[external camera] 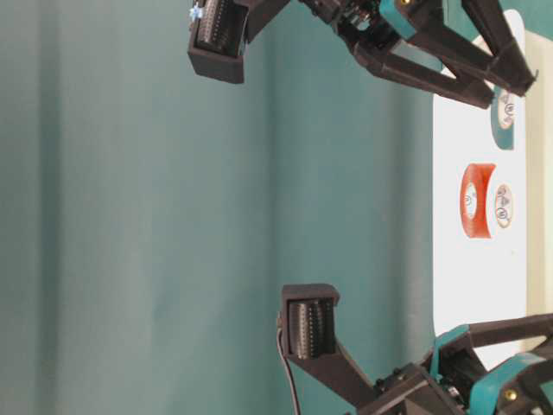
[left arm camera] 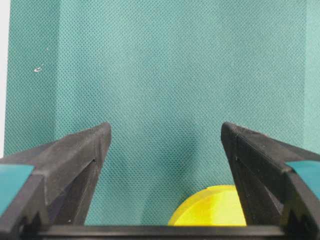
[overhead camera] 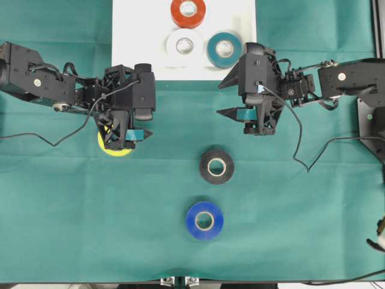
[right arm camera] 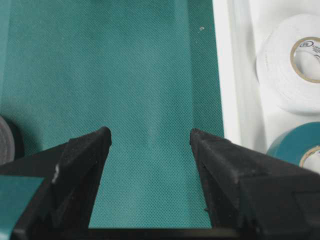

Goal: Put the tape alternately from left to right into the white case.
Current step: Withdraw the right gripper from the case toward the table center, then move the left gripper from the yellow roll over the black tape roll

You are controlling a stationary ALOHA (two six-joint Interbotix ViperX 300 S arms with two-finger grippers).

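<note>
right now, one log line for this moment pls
in white case: orange-red roll, white roll, teal roll | on cloth: yellow roll, black roll, blue roll | left gripper open over yellow roll | right gripper open, empty

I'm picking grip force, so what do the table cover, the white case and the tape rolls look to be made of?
Table cover: woven green cloth, matte; a fine weave shows in the wrist views, soft folds at table level.
White case: probably smooth plastic, slightly glossy, with a raised rim.
Tape rolls, such as the blue roll: likely smooth vinyl tape wound on pale, seemingly cardboard cores.
</note>
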